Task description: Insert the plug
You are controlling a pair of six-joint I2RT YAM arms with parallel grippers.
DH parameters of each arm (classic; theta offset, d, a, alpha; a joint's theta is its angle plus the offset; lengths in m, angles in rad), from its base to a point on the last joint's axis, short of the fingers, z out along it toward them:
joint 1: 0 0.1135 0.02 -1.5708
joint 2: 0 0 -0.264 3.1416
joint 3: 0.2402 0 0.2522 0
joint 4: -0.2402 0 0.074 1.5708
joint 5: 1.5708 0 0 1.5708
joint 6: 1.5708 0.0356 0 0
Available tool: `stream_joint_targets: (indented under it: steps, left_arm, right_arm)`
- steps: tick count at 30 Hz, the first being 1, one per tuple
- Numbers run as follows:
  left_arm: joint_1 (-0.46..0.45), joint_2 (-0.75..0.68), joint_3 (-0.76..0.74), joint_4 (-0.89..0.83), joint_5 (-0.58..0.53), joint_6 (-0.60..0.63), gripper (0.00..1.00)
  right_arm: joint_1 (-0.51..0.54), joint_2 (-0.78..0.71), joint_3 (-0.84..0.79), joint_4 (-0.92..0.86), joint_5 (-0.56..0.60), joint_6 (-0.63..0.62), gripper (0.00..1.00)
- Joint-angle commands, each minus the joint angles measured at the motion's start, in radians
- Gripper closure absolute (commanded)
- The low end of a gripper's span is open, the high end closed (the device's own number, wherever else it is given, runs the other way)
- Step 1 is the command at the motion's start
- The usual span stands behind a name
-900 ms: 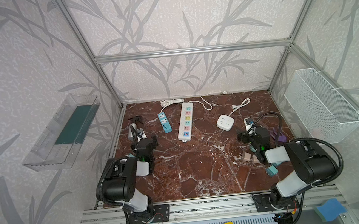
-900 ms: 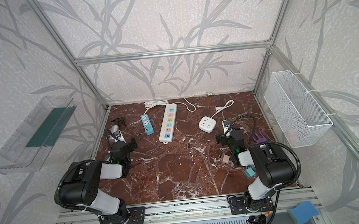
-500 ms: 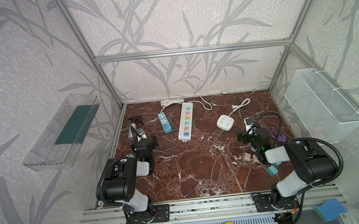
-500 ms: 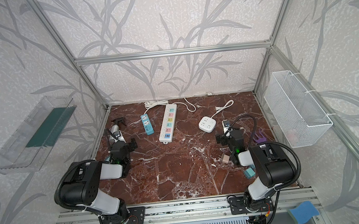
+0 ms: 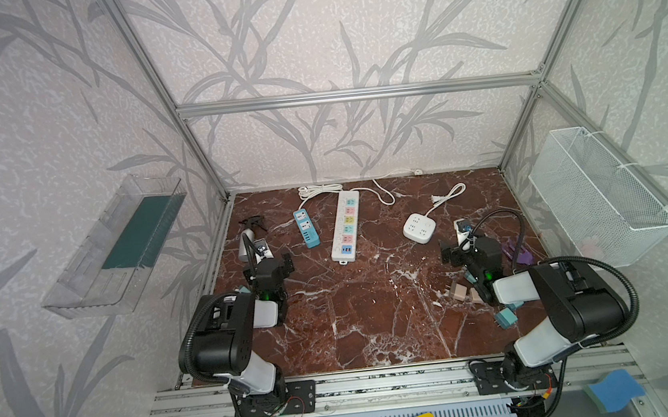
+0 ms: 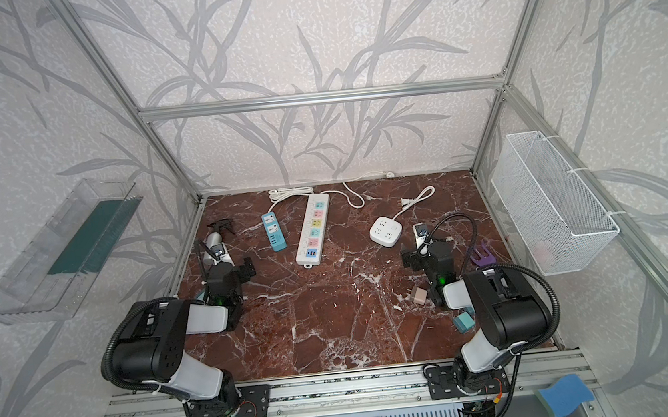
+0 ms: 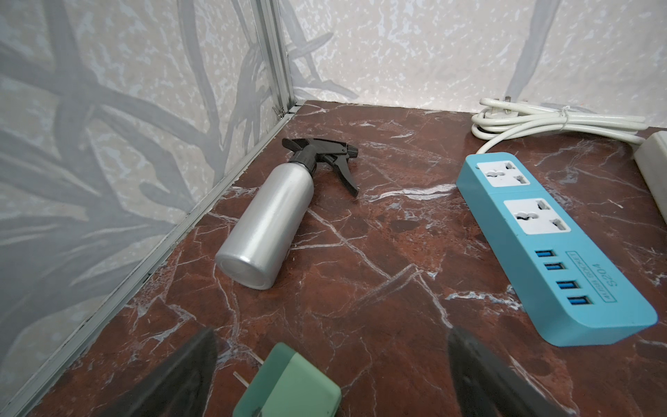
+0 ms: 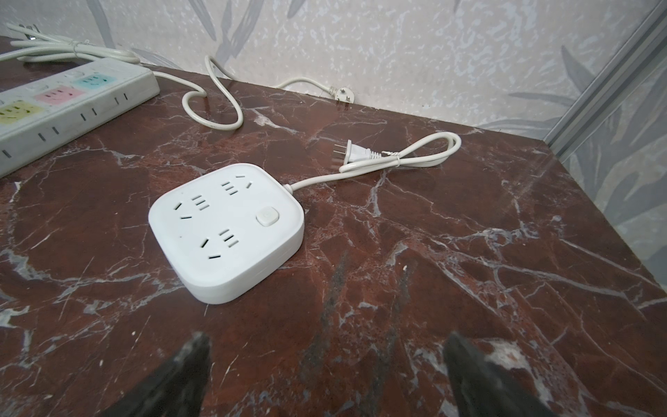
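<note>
The green plug lies on the marble tabletop at about 9 o'clock, taking the far wall as 12, close to the side wall. It shows plainly only in the left wrist view: a pale green, round-cornered block with thin metal prongs sticking out of one end. It sits low between the widely spread jaws of the left gripper, nearer one finger; whether it touches that finger I cannot tell. In a top view the left arm hides all but a teal-green sliver of it.

The left wrist view also shows a silver spray bottle lying on its side at 10 o'clock and a blue power strip at 11 o'clock.

The right wrist view shows the right gripper with its jaws spread over bare marble and nothing between them. Beyond it is a white square socket block at 1 o'clock.

Only the top views show the loose beige plugs and a teal plug around 4 o'clock, and a purple piece at 3 o'clock.
</note>
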Motion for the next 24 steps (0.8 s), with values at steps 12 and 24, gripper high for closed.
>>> stream_joint_targets:
  steps: [12,24]
  left_arm:
    - [-0.016,-0.063,0.018,-0.034,-0.046,0.022,0.01]
    - [-0.093,-0.663,0.548,-1.147,0.095,-0.232,0.01]
  right_arm:
    - [-0.013,-0.01,0.033,0.0,0.017,0.007,0.01]
    - [0.132,-0.497,0.459,-1.024,0.203,0.295,0.01]
